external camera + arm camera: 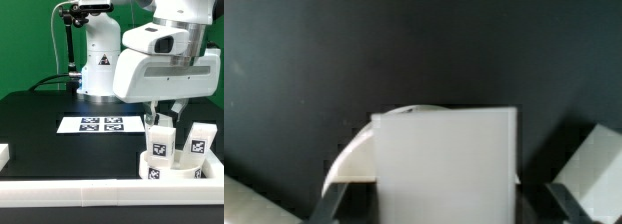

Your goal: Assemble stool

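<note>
Tool [162, 117] grasping one leg block [443, 165] over seat [165, 166]; second leg block [197, 143] just beside seat; border rail [60, 186] close, surface [40, 125] open beyond

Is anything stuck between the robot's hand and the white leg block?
Nothing visible is. In the wrist view the leg block sits right between the hand's dark fingers, with nothing wedged in. The round seat lies just below.

You see a white leg block [445, 165] upright between the two dark fingers [333, 202], the seat [359, 145] curving behind it over the dark bench [331, 60].
</note>
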Controlling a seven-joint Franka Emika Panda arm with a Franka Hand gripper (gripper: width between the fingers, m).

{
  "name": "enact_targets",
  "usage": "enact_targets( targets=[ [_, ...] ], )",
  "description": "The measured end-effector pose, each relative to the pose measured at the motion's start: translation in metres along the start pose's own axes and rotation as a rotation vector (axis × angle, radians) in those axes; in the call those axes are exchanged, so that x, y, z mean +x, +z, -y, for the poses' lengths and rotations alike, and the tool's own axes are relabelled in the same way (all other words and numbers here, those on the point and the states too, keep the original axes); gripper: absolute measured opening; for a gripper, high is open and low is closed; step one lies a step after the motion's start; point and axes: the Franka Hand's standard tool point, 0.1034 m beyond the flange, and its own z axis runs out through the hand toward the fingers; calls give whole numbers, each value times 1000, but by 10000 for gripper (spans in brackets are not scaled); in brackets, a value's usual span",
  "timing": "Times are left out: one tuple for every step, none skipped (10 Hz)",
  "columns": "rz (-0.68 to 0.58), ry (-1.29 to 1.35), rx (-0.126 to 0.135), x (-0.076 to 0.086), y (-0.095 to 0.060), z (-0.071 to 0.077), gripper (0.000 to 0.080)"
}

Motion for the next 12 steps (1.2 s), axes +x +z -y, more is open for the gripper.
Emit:
enact_targets(
  targets=[
    [-1,82,29,-2,1,-2,338],
    [-2,213,54,-2,2,-2,338],
    [1,302,71,-3,2,-1,338],
    [8,375,89,-4,2,-1,338],
    [14,495,119,-5,3,-1,338],
    [19,594,127,-4,2,1,338],
    [22,660,126,-3,2,4,338],
    [23,693,126,-3,2,3,338],
    [23,688,125,-3,2,3,338],
    [23,688,125,-3,2,3,520],
    [23,688,125,-3,2,3,611],
    [26,689,128,-4,-3,3,611]
  ],
)
